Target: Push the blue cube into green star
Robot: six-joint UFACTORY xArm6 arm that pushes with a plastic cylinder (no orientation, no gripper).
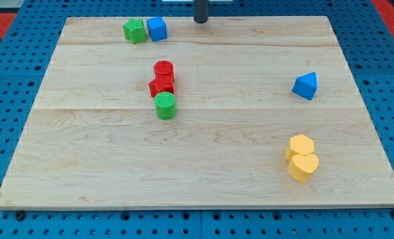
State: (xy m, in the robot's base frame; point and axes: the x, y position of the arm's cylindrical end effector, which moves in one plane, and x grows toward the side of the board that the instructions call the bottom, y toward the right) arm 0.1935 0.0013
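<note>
Nearest the view's bottom: yellow heart (303, 167), touching yellow hexagon (301, 144) just above it. Blue triangular block (305, 85) at the view's right, alone. Centre stack: green cylinder (165, 105), red star (161, 85), red cylinder (163, 69), all touching in a line. Top left: blue cube (157, 28), solid bright blue, flat-faced, close to green star (135, 30) on its left. My tip (200, 20) stands right of the cube, apart; a plain rod, no fingers. Wooden board (250, 133).
</note>
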